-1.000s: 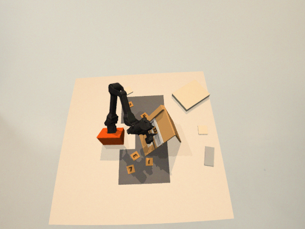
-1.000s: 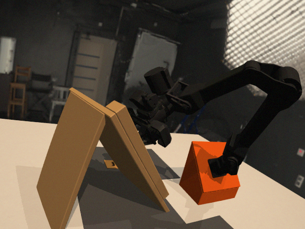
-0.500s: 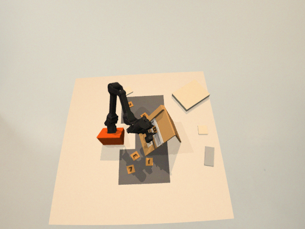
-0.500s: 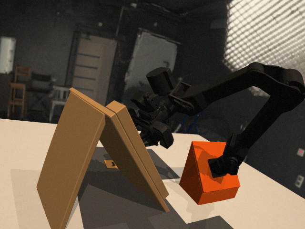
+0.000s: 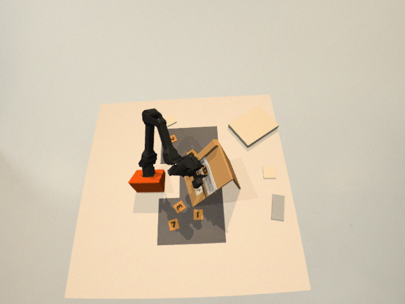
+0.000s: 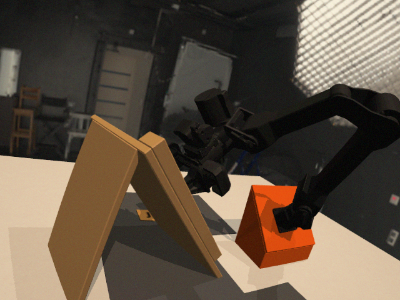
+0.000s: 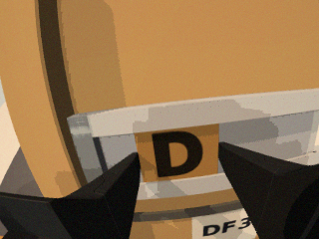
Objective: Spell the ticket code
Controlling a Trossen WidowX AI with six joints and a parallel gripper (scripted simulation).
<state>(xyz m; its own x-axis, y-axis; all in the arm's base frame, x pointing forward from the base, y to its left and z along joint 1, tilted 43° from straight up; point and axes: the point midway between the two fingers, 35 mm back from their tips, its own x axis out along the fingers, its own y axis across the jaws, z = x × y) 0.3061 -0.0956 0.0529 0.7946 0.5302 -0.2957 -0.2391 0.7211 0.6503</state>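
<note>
My gripper (image 7: 178, 153) (image 5: 203, 171) is shut on the D tile (image 7: 176, 154) (image 5: 205, 170), which sits upright in the clear rail (image 7: 199, 111) (image 5: 211, 189). Bare rail shows on both sides of the tile. The rail runs across the tilted board (image 7: 199, 55) (image 5: 222, 163) (image 6: 174, 194). The ticket (image 7: 199, 222) (image 5: 198, 190) below it reads "DF3", its right part hidden by a finger. Loose tiles lie on the dark mat: 3 (image 5: 179, 206), J (image 5: 198, 215), 7 (image 5: 173, 224), F (image 5: 191, 152), partly hidden, and one (image 5: 173, 139) beside the arm with an unclear character.
The orange base block (image 5: 149, 183) (image 6: 284, 219) stands left of the board in the top view. The dark mat (image 5: 209, 234) lies under the board. A large flat box (image 5: 253, 125), a small cream square (image 5: 269, 172) and a grey slab (image 5: 277, 207) lie to the right.
</note>
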